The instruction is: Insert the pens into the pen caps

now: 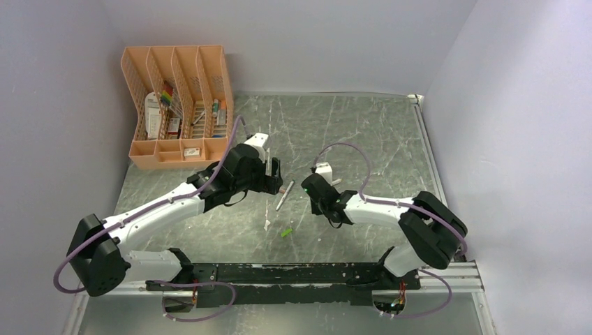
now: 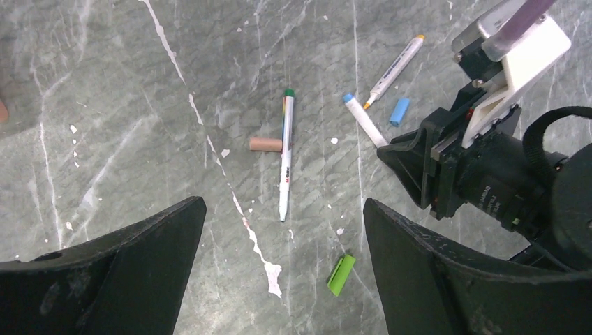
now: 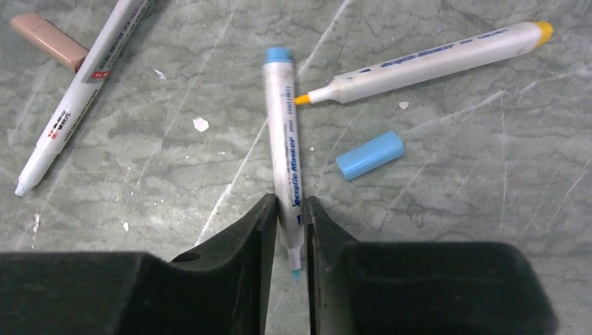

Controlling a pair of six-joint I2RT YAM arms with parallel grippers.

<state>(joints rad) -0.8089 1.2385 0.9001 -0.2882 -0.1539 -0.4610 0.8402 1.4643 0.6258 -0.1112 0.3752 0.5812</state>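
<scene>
My right gripper (image 3: 287,206) is shut on the blue-tipped pen (image 3: 282,139), pinching its barrel near the writing tip. The blue cap (image 3: 370,155) lies just right of that pen, and the orange-tipped pen (image 3: 433,61) lies beyond it. My left gripper (image 2: 283,208) is open and empty above the table. The green-ended pen (image 2: 286,157) lies ahead of it, with the pink cap (image 2: 265,144) touching the pen's left side. The green cap (image 2: 341,273) lies between the left fingers, nearer the right finger (image 2: 419,265). From above, my left gripper (image 1: 271,174) and right gripper (image 1: 308,187) face each other.
A peach mesh organiser (image 1: 178,105) with stationery stands at the back left. The right arm's wrist (image 2: 489,160) fills the right side of the left wrist view. White streaks mark the grey marble tabletop (image 1: 363,132). Walls enclose the table on three sides.
</scene>
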